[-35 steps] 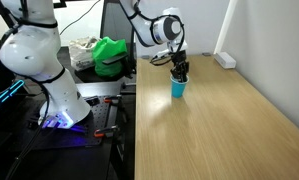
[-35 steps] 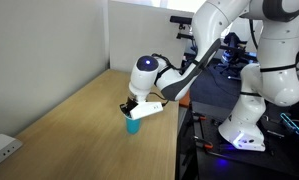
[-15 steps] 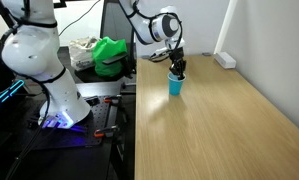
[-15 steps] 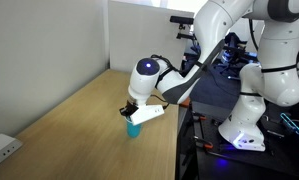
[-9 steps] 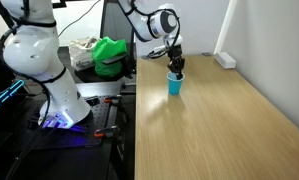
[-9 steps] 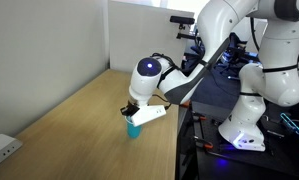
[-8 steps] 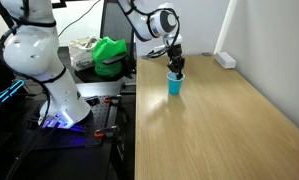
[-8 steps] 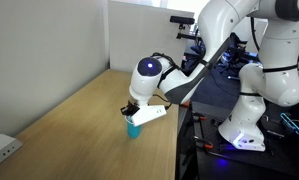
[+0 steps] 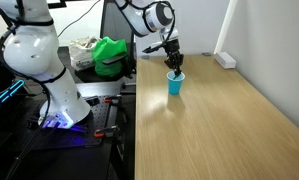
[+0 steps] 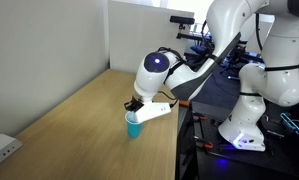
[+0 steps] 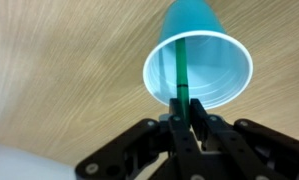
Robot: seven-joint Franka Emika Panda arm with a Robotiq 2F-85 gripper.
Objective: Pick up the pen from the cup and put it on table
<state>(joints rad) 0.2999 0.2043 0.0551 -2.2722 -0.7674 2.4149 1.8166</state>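
Above the large rectangular tabletop of light tan wood grain, the black Robotiq gripper hangs just over the single small light-blue tapered cup, whose smooth round rim is wider than its base. Its two dark fingers are pressed together on the upper end of the one thin, straight green stick-like pen, whose lower part stands inside the cup. In both exterior views the cup stands upright on the bare wood, directly beneath the gripper.
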